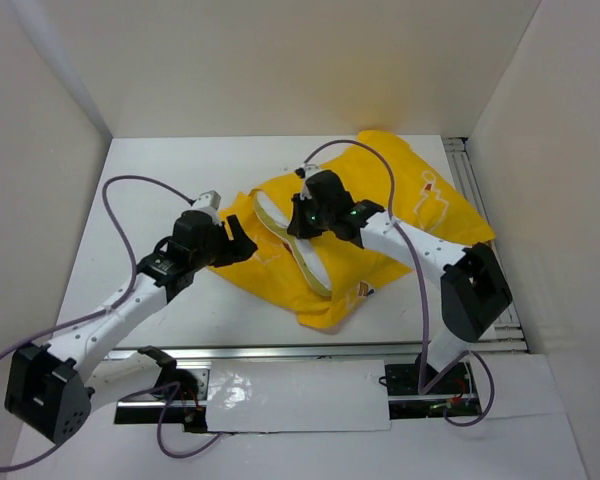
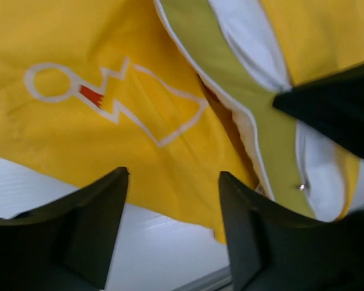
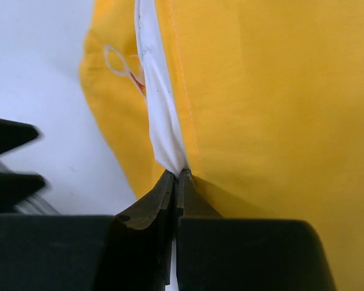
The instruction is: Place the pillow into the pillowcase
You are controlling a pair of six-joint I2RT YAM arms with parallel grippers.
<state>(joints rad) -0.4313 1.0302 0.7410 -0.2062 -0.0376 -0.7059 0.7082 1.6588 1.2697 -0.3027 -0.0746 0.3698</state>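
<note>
The bright yellow pillowcase (image 1: 420, 205) lies crumpled at the table's middle and right. The pillow (image 1: 305, 258) shows only as a white edge with a pale olive-yellow band, poking out of the case's left opening. My right gripper (image 1: 302, 218) is shut on the pillow's white edge (image 3: 155, 109), right beside the pillowcase hem (image 3: 273, 109). My left gripper (image 1: 240, 240) is open and empty, just above the case's left edge. In the left wrist view its jaws (image 2: 173, 200) frame the yellow fabric (image 2: 109, 133) and bare table. The pillow's band (image 2: 230, 91) is to their right.
White walls enclose the table on the left, back and right. A metal rail (image 1: 475, 190) runs along the right side and another (image 1: 280, 352) along the front edge. Purple cables (image 1: 130, 185) loop above both arms. The right gripper's black body (image 2: 333, 109) shows in the left wrist view.
</note>
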